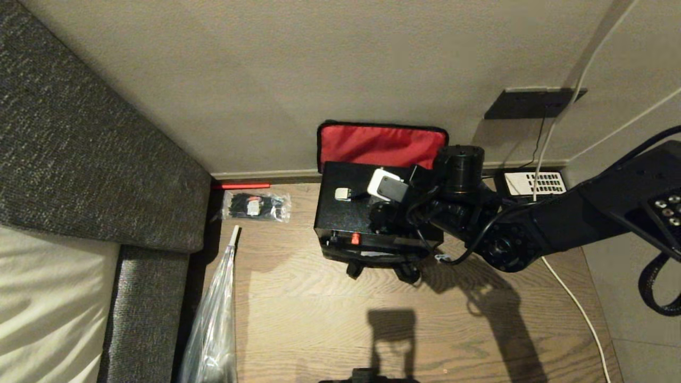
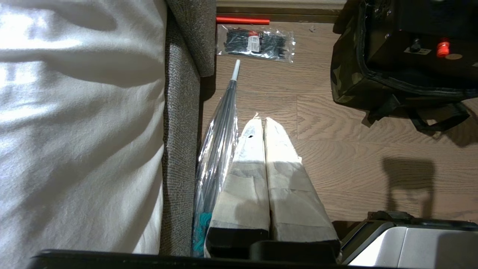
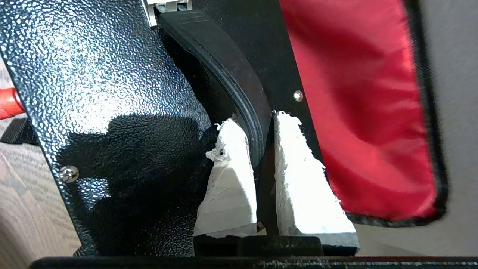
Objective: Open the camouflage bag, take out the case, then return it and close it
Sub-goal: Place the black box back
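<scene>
Right gripper point(image 3: 261, 149) pinches narrow on the case's black carry handle point(image 3: 227, 74); the case point(image 1: 351, 205) sits partway in the camouflage bag point(image 2: 351, 78), red lid point(image 1: 380, 144) back against the wall. Risks: thin grip slips, case snags the bag rim. Telephone point(image 1: 532, 183) and white cable point(image 1: 577, 308) crowd the arm's side. Left gripper point(image 2: 263, 149) is parked, pinched closed, near the sofa point(image 1: 80, 159).

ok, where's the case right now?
Head view, centre: the case stands in the open camouflage bag by the wall, before the red lid, right gripper clamped on its handle.
</scene>
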### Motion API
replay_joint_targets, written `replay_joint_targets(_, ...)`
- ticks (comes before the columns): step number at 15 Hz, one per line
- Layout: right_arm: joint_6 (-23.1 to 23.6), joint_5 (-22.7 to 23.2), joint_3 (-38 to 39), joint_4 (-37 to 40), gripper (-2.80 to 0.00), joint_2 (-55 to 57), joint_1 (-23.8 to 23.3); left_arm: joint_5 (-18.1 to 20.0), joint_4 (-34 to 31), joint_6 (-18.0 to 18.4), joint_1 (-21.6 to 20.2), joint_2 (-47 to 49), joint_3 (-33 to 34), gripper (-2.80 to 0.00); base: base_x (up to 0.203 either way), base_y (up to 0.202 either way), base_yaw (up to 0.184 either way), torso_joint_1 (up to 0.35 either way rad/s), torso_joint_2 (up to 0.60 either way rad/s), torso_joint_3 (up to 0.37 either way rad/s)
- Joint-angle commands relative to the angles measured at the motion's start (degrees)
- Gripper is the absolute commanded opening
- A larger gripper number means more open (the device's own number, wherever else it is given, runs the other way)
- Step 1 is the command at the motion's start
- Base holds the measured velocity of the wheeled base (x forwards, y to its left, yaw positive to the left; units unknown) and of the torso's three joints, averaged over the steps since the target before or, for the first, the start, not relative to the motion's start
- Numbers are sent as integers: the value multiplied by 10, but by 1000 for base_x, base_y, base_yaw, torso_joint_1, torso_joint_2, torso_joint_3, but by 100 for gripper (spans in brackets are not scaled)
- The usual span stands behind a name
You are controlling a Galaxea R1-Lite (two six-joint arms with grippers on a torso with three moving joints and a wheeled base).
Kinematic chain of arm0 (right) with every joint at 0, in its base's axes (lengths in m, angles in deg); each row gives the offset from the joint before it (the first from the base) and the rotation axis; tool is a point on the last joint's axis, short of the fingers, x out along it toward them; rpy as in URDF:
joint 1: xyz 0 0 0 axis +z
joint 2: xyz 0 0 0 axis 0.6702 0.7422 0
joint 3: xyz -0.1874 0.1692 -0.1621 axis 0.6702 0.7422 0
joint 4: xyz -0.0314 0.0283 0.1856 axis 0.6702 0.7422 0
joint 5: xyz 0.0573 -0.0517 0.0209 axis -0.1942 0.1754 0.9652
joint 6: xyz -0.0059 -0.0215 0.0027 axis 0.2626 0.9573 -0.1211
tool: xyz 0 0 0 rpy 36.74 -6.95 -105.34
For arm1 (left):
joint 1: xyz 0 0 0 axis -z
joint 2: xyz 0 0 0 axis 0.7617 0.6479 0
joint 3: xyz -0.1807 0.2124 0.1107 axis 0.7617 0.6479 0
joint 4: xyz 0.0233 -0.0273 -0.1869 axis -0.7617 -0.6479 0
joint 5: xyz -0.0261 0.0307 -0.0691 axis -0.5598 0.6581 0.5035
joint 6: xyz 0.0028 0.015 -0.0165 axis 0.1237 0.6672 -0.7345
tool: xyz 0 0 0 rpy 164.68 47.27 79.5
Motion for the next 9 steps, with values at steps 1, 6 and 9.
replay_joint_targets(1,4,4,-5,-2,-280,17,-9,0,0,0,0,2,2,-280,0,0,0,0,0,0)
replay_joint_targets(6,0,13,-8,-1,-280,30,-23,0,0,-1,0,2,2,-280,0,0,0,0,0,0)
replay_joint_targets(9,-17,13,-18,-1,-280,49,-23,0,0,-1,0,2,2,-280,0,0,0,0,0,0)
